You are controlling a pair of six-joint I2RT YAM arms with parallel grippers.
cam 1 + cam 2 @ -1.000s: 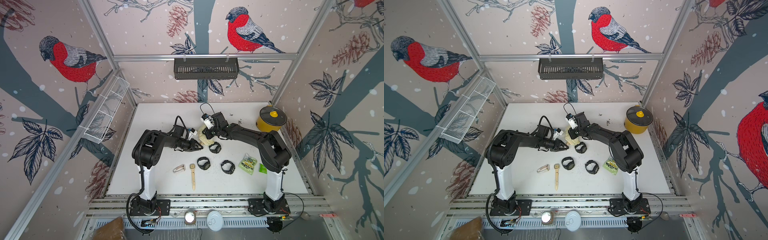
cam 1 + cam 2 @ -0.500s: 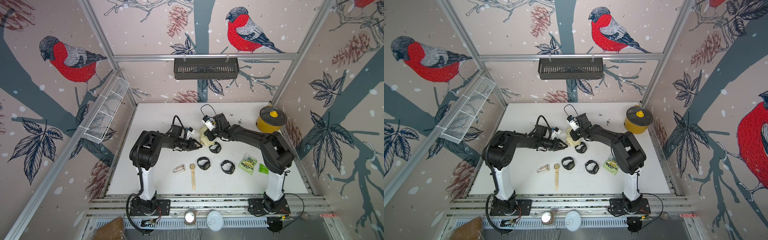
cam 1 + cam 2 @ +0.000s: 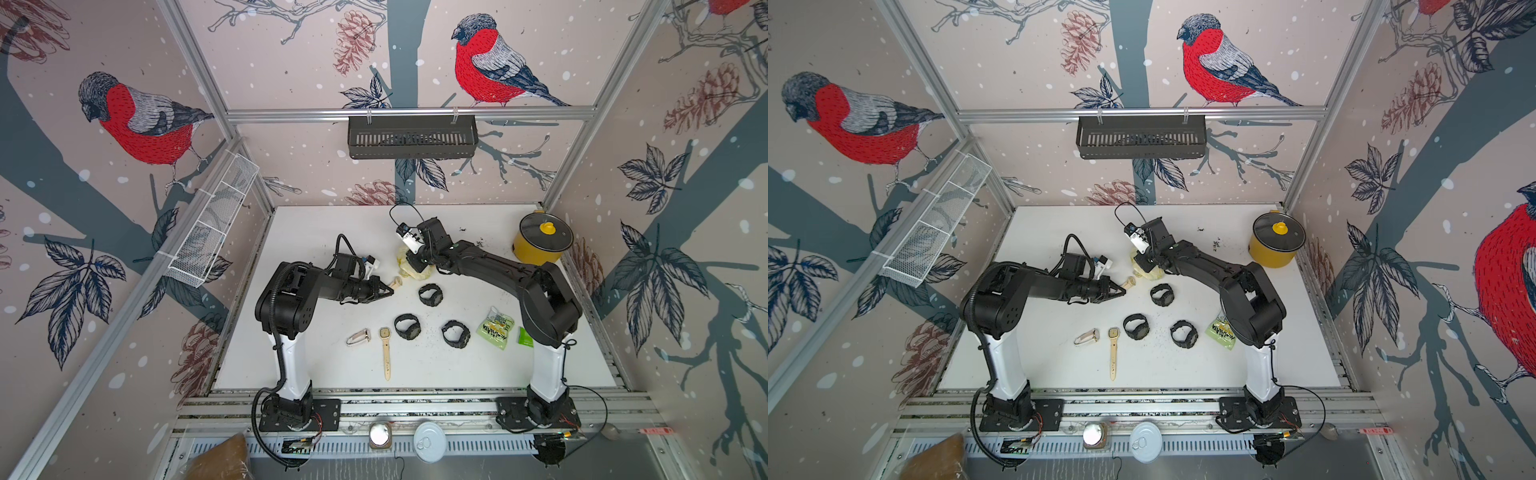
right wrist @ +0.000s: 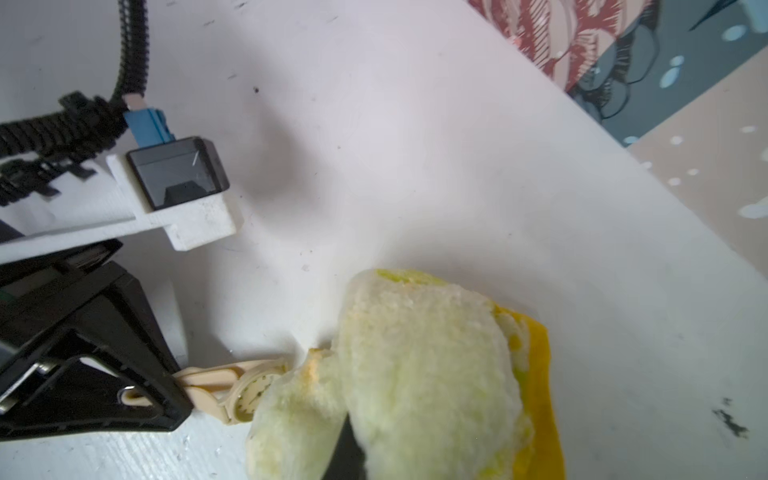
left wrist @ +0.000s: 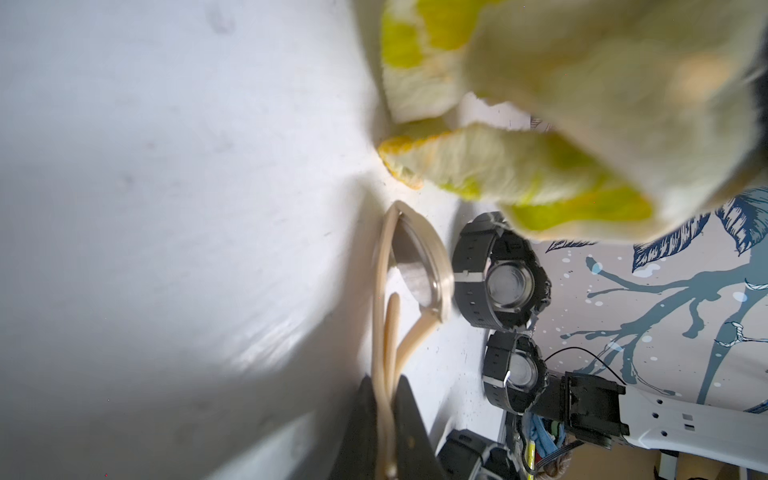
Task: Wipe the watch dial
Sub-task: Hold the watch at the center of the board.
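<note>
The left arm (image 3: pixel 320 286) lies low and reaches toward the centre, with the left gripper (image 3: pixel 387 292) closed on the beige watch strap (image 5: pixel 392 328). The right arm (image 3: pixel 490 266) stretches forward and inward, wrist tipped down, and the right gripper (image 3: pixel 417 262) is clamped on the cloth (image 4: pixel 415 365).

Yellow pot (image 3: pixel 531 254) — green snack packet (image 3: pixel 495 327)

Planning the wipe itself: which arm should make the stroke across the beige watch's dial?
Right. The right claw grips the cloth, which lies right at the dial. The left claw is shut on the watch strap, so it should just hold.
</note>
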